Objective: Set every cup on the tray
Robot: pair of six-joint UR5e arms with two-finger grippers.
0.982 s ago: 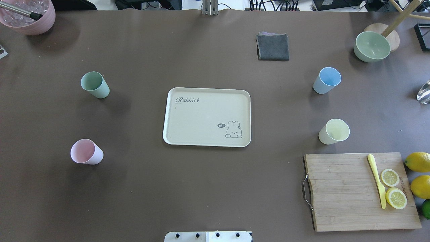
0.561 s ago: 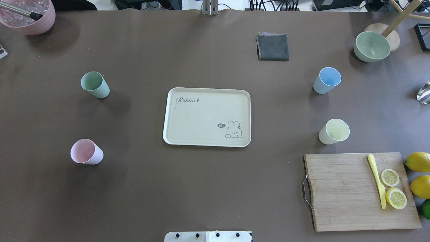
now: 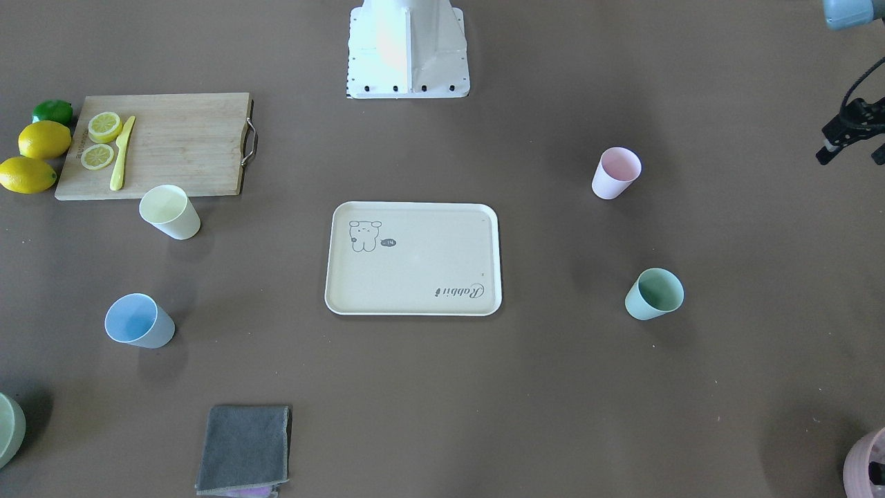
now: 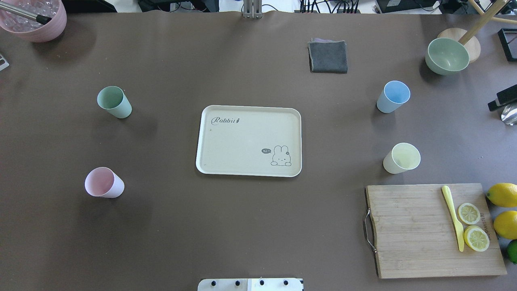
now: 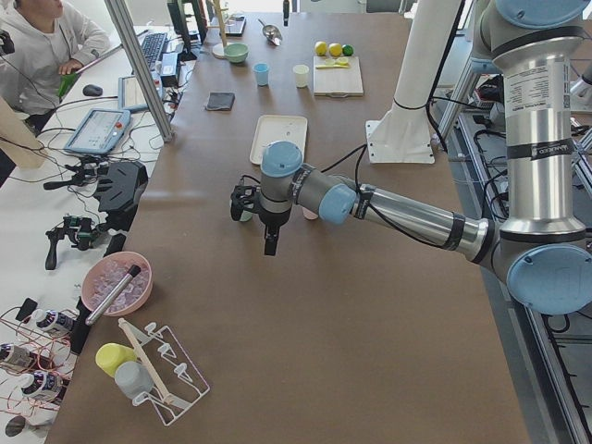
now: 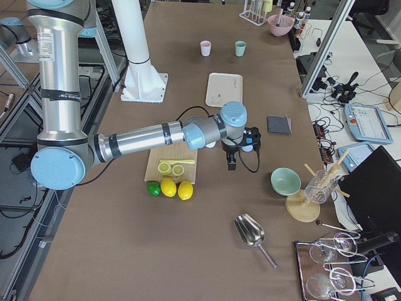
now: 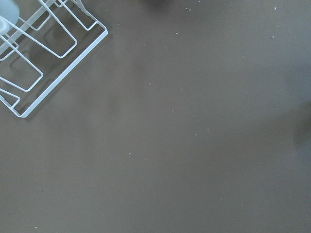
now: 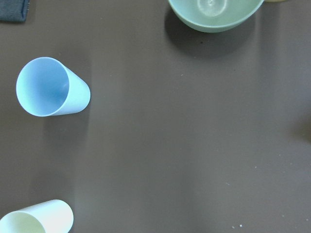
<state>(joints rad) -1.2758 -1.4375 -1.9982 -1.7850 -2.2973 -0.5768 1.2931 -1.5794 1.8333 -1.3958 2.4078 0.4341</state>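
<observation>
The cream tray [image 4: 249, 121] lies at the table's middle, with nothing on it. Four cups stand upright on the table around it: mint green [image 4: 114, 102] and pink [image 4: 104, 182] on the left, light blue [image 4: 393, 96] and pale yellow [image 4: 401, 158] on the right. My left gripper [image 3: 852, 158] hangs at the front-facing view's right edge, beyond the pink cup [image 3: 615, 173], its two prongs apart and empty. Only a black part of my right gripper [image 4: 503, 100] shows at the overhead view's right edge. The right wrist view shows the blue cup [image 8: 51, 87] and yellow cup [image 8: 39, 221] below.
A wooden cutting board [image 4: 412, 230] with lemon slices and a yellow knife lies front right, with whole lemons [image 4: 503, 195] beside it. A grey cloth [image 4: 328, 56], a green bowl [image 4: 446, 55] and a pink bowl [image 4: 34, 18] sit at the back. A wire rack [image 7: 43, 58] is under the left wrist.
A black part of my right gripper has come into the overhead view at its right edge. The cups and tray have not moved.
</observation>
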